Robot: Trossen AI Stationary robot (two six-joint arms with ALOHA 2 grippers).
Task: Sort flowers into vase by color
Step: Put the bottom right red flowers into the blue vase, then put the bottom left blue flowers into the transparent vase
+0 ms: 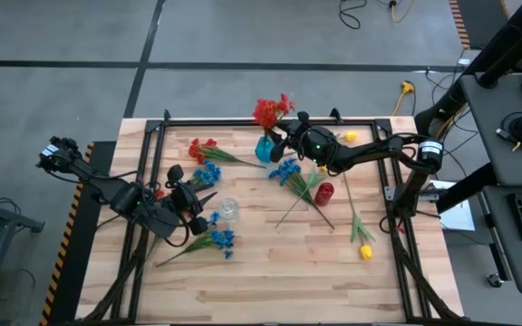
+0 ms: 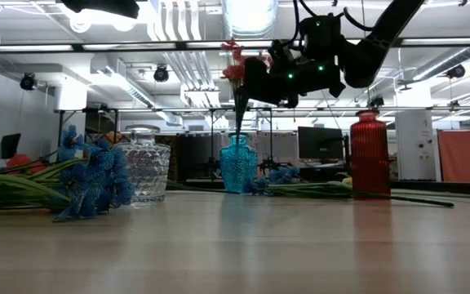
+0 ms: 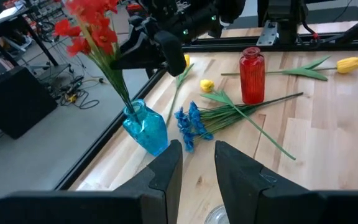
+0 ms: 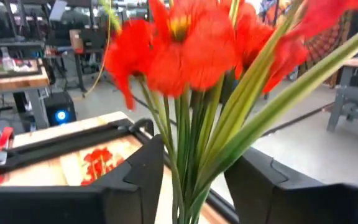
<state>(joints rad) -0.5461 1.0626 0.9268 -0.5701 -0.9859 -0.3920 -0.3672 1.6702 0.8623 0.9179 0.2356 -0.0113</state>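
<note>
Wooden table (image 1: pixel 270 272) bears three vases: blue (image 1: pixel 265 148), red (image 1: pixel 324 192), clear (image 1: pixel 228 211).

Even overhead light, crisp from above, soft and backlit down low

In the high view the wooden desk (image 1: pixel 270 263) is brightly and evenly lit, and the arms cast only faint, short shadows on it. In the low view ceiling strip lights (image 2: pixel 121 18) glare white, so the right arm (image 2: pixel 357 49) reads as a dark silhouette; the desk's near edge is a blurred band, and the blue flowers (image 2: pixel 92 180) close to the lens are soft. The clear glass vase (image 2: pixel 147 170) catches small highlights. In the right wrist view the red flowers (image 4: pixel 191 50) fill the frame out of focus, with motion smear toward the upper corner. The left wrist view is sharp, its own dark fingers (image 3: pixel 166 177) slightly blurred.
</note>
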